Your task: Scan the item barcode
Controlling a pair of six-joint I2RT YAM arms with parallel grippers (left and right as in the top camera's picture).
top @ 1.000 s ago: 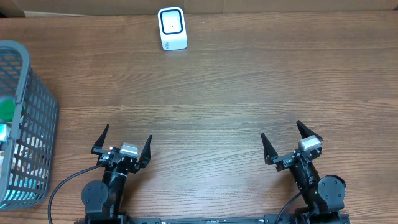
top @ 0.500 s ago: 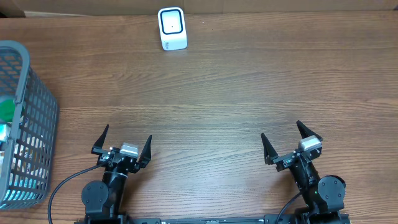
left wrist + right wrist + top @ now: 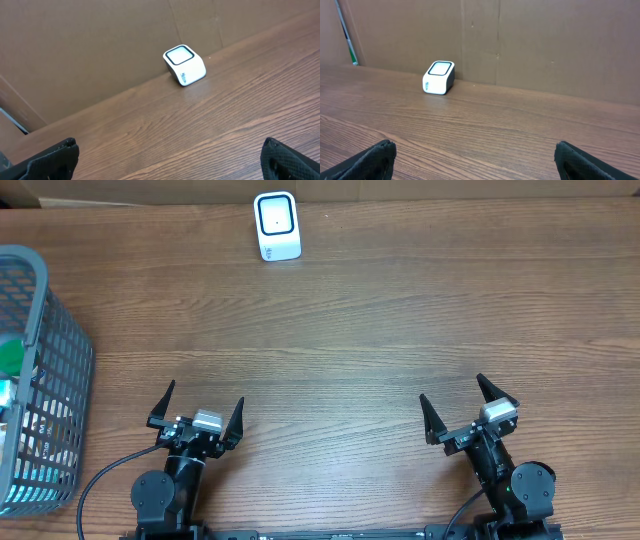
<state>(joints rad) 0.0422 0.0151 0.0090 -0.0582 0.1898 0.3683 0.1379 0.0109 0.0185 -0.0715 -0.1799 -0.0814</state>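
Overhead: scanner point(image 3: 277, 225) well beyond left hand point(image 3: 206, 392)

Soft, even light falls on the desk point(image 3: 400, 310) from overhead, with no hard shadows and crisp wood grain edge to edge. The white scanner point(image 3: 277, 226) reads bright but not blown out, with a thin shadow at its base. The left wrist view is warmer and a touch dimmer, with a faint sheen on the wood. There the left end effector point(image 3: 170, 157) shows only as dark, soft-edged fingertips point(image 3: 52, 157) in the corners. The right wrist view has a sharp background, and the right end effector point(image 3: 477, 160) is black and blurry.
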